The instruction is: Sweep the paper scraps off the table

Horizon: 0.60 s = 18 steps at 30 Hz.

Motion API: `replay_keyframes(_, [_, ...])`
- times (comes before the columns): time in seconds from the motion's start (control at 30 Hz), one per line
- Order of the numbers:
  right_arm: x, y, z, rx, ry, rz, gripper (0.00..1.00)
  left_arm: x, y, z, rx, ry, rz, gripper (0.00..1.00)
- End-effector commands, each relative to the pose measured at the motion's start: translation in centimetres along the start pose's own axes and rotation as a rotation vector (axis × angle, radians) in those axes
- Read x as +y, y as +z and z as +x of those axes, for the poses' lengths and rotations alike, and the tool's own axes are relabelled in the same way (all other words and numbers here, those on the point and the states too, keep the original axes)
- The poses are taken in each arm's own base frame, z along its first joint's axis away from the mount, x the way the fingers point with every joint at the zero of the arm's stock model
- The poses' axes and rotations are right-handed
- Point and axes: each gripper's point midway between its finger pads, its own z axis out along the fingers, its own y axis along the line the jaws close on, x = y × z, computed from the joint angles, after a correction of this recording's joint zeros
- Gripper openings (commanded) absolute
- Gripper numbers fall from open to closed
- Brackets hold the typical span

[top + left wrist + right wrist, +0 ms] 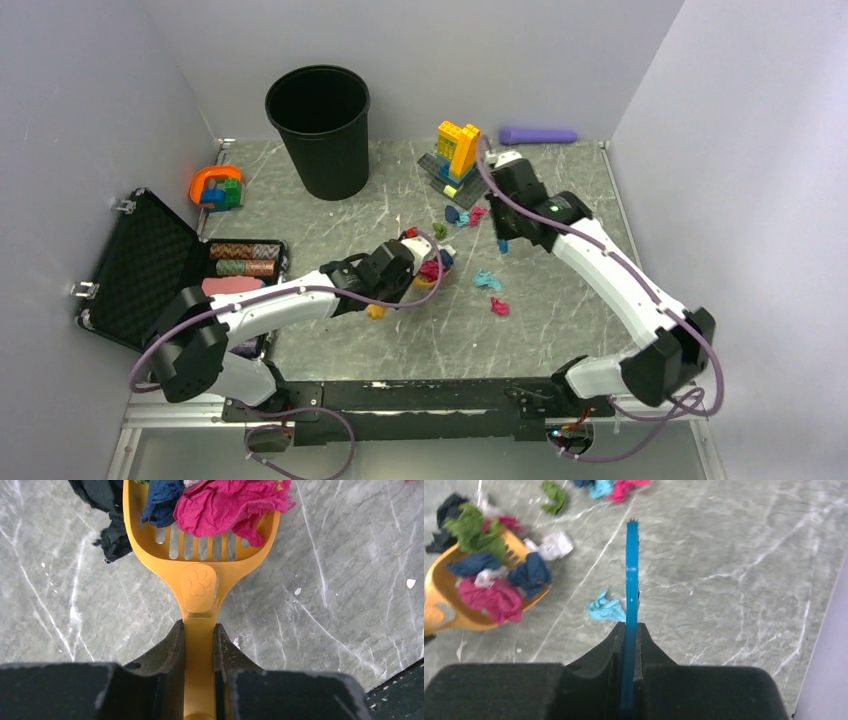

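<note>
My left gripper [199, 630] is shut on the handle of the orange slotted scoop [200, 555], which rests on the table [350, 605]. Magenta [230, 505] and navy [162, 500] paper scraps lie in the scoop. A dark scrap [112, 535] lies beside it on the left. My right gripper [630, 630] is shut on a thin blue brush [632, 580], right of the scoop [444, 600]. A teal scrap [605, 609] lies just left of the brush. Loose scraps in teal [487, 281], magenta [498, 307] and green [439, 230] lie on the table.
A black bin [320, 130] stands at the back. A yellow-and-blue toy brick build [457, 155] and a purple cylinder [538, 134] are at the back right. An open black case [150, 270] sits on the left, with an orange toy [215, 187] behind it.
</note>
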Motion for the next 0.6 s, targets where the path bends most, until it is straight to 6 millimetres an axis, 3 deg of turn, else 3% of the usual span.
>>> replay_keyframes(0.0, [-3.8, -2.3, -2.5, -0.195, 0.213, 0.108, 0.0, 0.7, -1.7, -2.6, -0.1, -0.015, -0.035, 0.0])
replay_keyframes(0.37, [-4.7, -3.3, -1.9, -0.251, 0.271, 0.101, 0.0, 2.4, -4.6, -5.8, -0.156, -0.032, -0.122, 0.0])
replay_keyframes(0.57, [-4.6, -3.8, -1.7, -0.261, 0.268, 0.084, 0.0, 3.5, -6.1, -8.8, -0.181, -0.032, -0.187, 0.0])
